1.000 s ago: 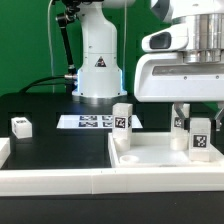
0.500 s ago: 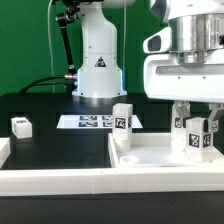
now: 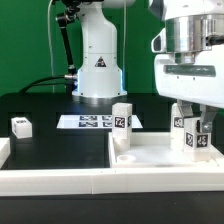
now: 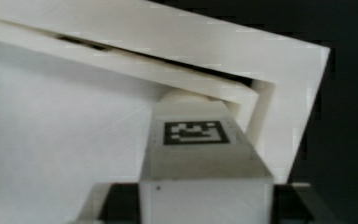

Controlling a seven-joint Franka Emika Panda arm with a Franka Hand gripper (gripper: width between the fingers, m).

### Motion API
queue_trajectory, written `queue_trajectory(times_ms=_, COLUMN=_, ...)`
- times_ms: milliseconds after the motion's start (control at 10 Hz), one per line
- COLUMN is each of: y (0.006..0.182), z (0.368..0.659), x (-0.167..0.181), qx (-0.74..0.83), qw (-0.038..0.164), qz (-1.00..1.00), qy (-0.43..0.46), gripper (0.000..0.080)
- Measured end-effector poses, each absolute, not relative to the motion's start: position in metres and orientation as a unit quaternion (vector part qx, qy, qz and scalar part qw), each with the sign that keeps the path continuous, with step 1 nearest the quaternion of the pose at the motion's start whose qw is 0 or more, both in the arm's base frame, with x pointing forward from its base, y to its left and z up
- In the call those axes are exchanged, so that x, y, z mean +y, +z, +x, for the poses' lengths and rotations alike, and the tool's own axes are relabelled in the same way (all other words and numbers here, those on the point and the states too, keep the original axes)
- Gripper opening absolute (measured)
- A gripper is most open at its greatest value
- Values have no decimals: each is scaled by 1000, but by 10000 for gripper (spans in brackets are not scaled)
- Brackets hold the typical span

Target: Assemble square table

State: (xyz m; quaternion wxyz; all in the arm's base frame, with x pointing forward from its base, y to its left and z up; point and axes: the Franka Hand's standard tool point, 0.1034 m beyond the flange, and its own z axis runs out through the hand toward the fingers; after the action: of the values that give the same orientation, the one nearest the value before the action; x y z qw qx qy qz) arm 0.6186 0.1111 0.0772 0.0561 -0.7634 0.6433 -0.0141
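Observation:
The white square tabletop (image 3: 150, 158) lies flat at the front of the exterior view's right. One tagged white leg (image 3: 122, 118) stands upright at its far left corner. My gripper (image 3: 197, 134) is shut on another tagged leg (image 3: 198, 140), held upright at the slab's near right corner. A further tagged piece (image 3: 179, 123) shows just behind it, partly hidden. A loose leg (image 3: 21, 125) lies on the black table on the exterior view's left. In the wrist view the held leg (image 4: 201, 145) stands between the dark fingers (image 4: 123, 202), against the slab's raised rim (image 4: 247, 70).
The marker board (image 3: 90, 122) lies behind the tabletop, in front of the robot base (image 3: 97, 70). A long white rail (image 3: 55, 180) runs along the front, and another white piece (image 3: 3, 150) sits at the left edge.
The wrist has turned, and the held leg has turned with it and faces differently. The other parts have not moved.

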Motion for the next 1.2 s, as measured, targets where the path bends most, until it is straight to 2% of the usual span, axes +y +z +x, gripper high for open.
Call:
queue_trajectory(times_ms=400, y=77, z=619, x=111, qx=685, qw=52, qz=-726, qy=-4, gripper=291)
queue_trajectory(times_ms=500, y=77, z=618, x=111, qx=676, qw=52, qz=-735, qy=-5, gripper=347)
queue_trajectory(times_ms=600, y=77, z=618, x=111, qx=656, qw=51, qz=-753, qy=-6, gripper=347)
queue_trajectory(times_ms=800, y=77, z=618, x=115, qx=609, qw=51, qz=-791, qy=-7, gripper=617)
queue_trajectory(times_ms=900, y=77, z=618, x=114, qx=586, qw=51, qz=-809, qy=-9, gripper=641)
queue_trajectory(times_ms=1200, y=77, z=617, x=118, qx=453, qw=44, qz=-890, qy=-19, gripper=648)
